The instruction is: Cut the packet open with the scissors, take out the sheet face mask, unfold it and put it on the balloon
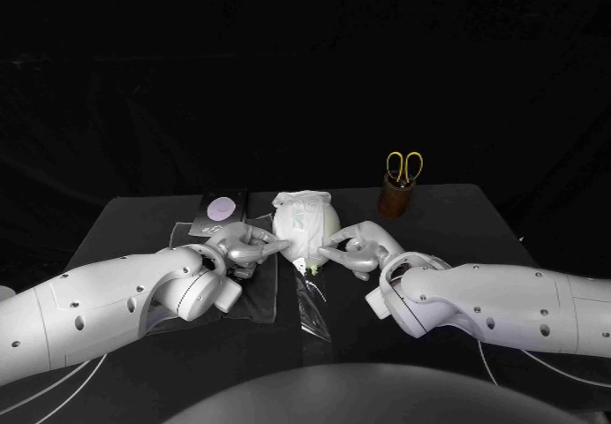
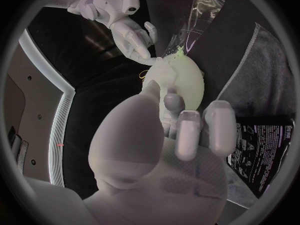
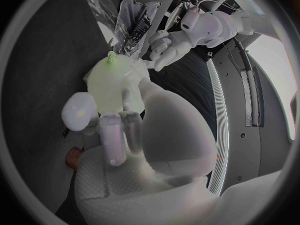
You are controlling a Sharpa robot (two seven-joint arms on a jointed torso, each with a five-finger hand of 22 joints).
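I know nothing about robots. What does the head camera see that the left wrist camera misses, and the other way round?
The head view gives you the scissors standing in a brown holder, and both white arms reaching in from either side. The left wrist view instead looks along the left hand from behind its palm, with the fingertips against the balloon. Shared by both: the balloon, the right hand at its side, the dark packet and the clear film lying on the table.
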